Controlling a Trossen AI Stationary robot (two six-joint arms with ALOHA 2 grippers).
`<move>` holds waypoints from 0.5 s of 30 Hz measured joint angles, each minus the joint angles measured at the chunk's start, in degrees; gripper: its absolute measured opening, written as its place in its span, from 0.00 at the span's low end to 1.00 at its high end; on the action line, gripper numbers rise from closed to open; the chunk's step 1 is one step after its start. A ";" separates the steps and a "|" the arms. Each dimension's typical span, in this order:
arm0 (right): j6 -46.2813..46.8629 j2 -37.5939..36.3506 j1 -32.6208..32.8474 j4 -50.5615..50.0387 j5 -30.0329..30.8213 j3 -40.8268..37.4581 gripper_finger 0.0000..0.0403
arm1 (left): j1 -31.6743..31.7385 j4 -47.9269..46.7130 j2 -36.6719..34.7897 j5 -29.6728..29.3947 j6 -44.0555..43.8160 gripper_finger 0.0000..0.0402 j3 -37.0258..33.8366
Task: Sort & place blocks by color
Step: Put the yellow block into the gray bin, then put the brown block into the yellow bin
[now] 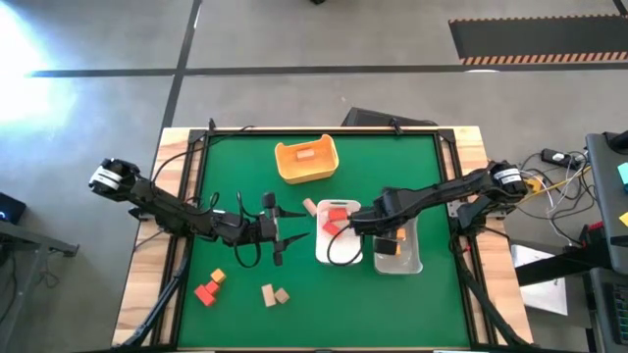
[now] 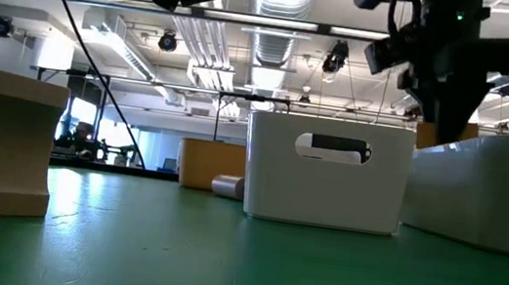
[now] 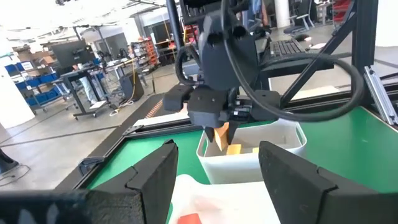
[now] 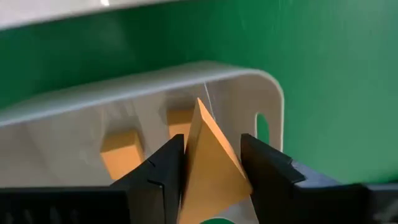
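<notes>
Right gripper [image 4: 211, 163] clamped on an orange block [image 4: 211, 158], held above the clear tray [image 4: 249, 87] containing two orange blocks; left gripper [image 3: 214, 168] stands apart, empty, near the white tray [image 1: 322, 245]

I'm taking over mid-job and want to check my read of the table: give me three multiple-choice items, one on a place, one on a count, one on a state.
1. Where is the right gripper?
A. Over the clear tray
B. Over the yellow tub
C. Above the bare table corner

2. How many blocks lie loose on the mat near the front left?
A. One
B. Four
C. Nine

3. What is the right gripper's state?
A. Wide open and empty
B. Out of sight
C. Holding an orange block

Answers:
1 A, the high view puts it above the clear tray.
2 B, two tan, one red, one orange there.
3 C, the right wrist view shows the block between its fingers.
</notes>
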 joint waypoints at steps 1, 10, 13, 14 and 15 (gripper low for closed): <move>0.30 0.00 0.03 -0.02 -0.06 -0.54 0.35 | 0.00 -0.04 0.02 0.00 0.00 0.52 0.00; 0.46 -0.21 0.15 0.13 -2.04 -2.62 0.52 | 0.13 0.16 0.02 -2.02 0.02 0.52 0.00; 0.33 -0.72 0.15 0.29 -1.99 -2.62 0.56 | 0.13 0.18 0.02 -2.67 0.00 0.52 0.00; 0.31 -0.96 0.15 0.39 -1.99 -2.62 0.58 | 0.13 0.16 0.02 -2.67 0.00 0.52 0.00; 0.30 -1.34 0.15 0.47 -1.90 -2.62 0.59 | 0.13 0.16 0.02 -2.67 -0.02 0.52 0.00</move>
